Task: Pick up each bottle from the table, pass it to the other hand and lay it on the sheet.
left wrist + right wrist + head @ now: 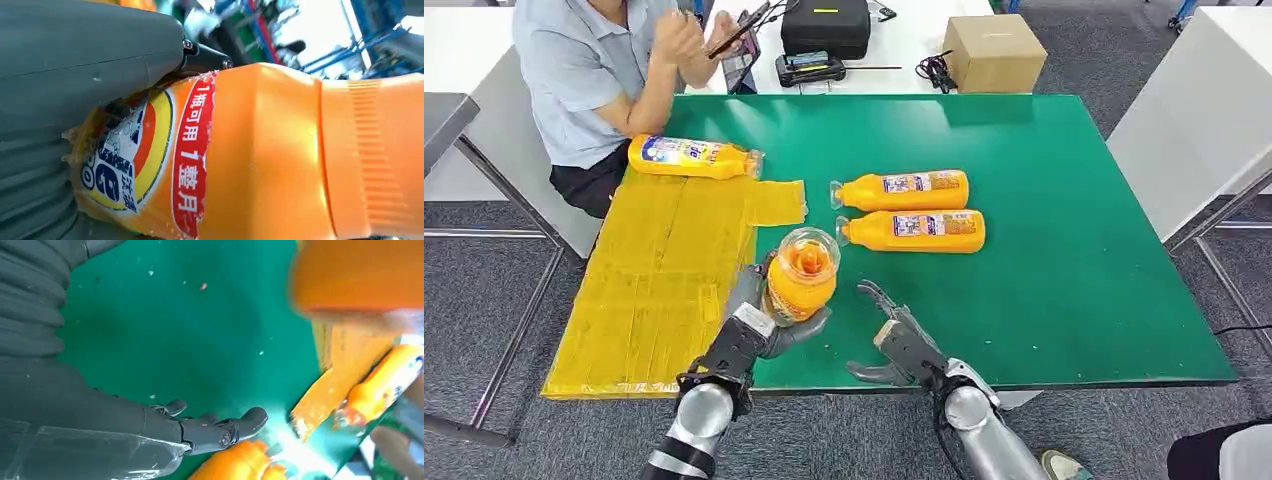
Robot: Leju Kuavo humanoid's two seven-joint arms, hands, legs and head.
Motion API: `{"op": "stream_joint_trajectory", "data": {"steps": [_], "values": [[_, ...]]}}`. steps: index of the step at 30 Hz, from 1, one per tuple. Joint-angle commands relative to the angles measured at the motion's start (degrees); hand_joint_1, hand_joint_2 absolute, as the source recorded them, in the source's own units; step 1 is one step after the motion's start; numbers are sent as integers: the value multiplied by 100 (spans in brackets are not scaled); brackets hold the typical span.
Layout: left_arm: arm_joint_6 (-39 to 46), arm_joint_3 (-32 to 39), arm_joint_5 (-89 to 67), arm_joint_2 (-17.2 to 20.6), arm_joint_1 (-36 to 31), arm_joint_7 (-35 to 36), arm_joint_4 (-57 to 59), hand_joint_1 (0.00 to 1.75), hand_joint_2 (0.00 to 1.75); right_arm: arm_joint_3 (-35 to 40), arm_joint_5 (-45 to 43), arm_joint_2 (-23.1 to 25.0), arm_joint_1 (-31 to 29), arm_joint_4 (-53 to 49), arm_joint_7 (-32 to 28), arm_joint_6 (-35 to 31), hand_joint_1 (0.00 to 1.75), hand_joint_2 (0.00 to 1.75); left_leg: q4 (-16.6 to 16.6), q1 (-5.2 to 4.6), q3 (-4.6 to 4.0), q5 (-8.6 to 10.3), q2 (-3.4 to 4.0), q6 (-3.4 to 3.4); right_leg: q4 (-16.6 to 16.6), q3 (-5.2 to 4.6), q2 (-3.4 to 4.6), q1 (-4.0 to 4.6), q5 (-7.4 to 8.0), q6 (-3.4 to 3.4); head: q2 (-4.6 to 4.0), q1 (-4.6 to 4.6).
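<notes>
While the left hand grips an upright orange bottle over the table's near edge, the right hand, at its three o'clock, hangs empty, fingers spread.

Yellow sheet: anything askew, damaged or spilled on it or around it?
The yellow sheet overhangs the green table's near-left corner, and a loose flap juts out toward the bottles. In the left wrist view, the held bottle's label has ragged, peeling edges. No spill visible.
</notes>
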Motion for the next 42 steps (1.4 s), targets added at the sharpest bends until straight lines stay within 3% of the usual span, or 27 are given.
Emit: {"op": "stream_joint_trajectory", "data": {"steps": [1,5,8,17,22,24,26,27,28,29,30,32,33,34,35,42], "values": [[1066,188,-3285,292,-216,646,-783,175,175,-436,75,270,-332,529,-41,85,0,175,6,8,11,-8,13,-13,5,8,9,9,-4,-15,0,0],[1106,265,-5065,438,-439,1485,-439,175,175,-422,4,274,-463,764,-137,141,0,175,-2,9,24,-6,16,-15,-2,21,12,10,-2,-17,0,0],[896,315,-5772,581,-819,1939,446,175,175,-442,-55,273,-557,997,-251,122,0,175,1,11,27,-7,8,-17,0,27,3,12,-5,-20,0,2],[662,578,-5968,794,-1700,2382,2667,175,175,-386,-99,241,-716,1212,-397,151,0,175,-7,3,21,5,1,-6,-5,21,-2,4,1,-11,0,0],[656,709,-5917,773,-1805,2402,2924,175,175,-369,-107,247,-748,1248,-416,167,0,175,-5,6,23,2,5,-8,-3,23,1,6,-1,-13,0,2],[432,914,-5932,843,-1984,2463,3363,175,175,-349,-125,252,-779,1271,-443,178,0,175,-3,7,25,0,6,-10,-1,24,1,7,-3,-15,0,0],[721,1004,-5968,982,-2194,2557,3947,175,175,-302,-124,256,-832,1349,-455,178,0,175,-4,7,27,1,10,-10,-2,25,5,8,-1,-15,0,2],[800,988,-5968,1023,-2243,2536,4111,120,175,-286,-126,246,-823,1354,-468,166,0,175,-4,6,25,1,12,-9,0,23,7,6,-1,-15,0,0],[826,1168,-5925,1026,-2263,2560,4205,51,175,-284,-137,249,-815,1345,-479,156,0,175,-4,3,19,3,11,-7,0,17,6,4,0,-11,0,2],[847,943,-5968,1143,-2295,2654,4295,31,175,-282,-147,240,-798,1325,-485,163,0,175,-4,8,27,0,16,-11,-2,25,10,8,0,-16,0,0],[829,879,-5968,1210,-2323,2793,4380,61,175,-279,-147,222,-793,1324,-485,143,0,175,-3,8,24,1,14,-10,-1,22,8,8,0,-14,0,2],[772,871,-5950,1232,-2354,2791,4478,26,175,-284,-158,211,-797,1331,-491,145,0,175,-2,6,16,3,7,-9,1,17,2,7,-1,-12,0,2],[775,904,-5946,1230,-2352,2773,4491,26,175,-289,-162,207,-798,1332,-493,144,0,175,-2,6,14,5,6,-9,1,14,2,6,0,-10,0,2],[772,902,-5948,1222,-2341,2769,4499,7,175,-289,-162,207,-798,1332,-493,144,0,175,2,9,21,0,9,-14,4,21,4,9,-5,-16,0,2],[668,923,-5968,1200,-2378,2739,4566,0,175,-287,-169,206,-801,1341,-500,157,0,175,-1,6,12,5,7,-9,2,11,3,6,0,-9,0,0],[448,808,-5951,1126,-2474,2791,4740,0,175,-272,-155,222,-875,1426,-512,147,0,175,-2,4,15,8,2,-8,3,18,0,3,2,-10,0,0]]}}
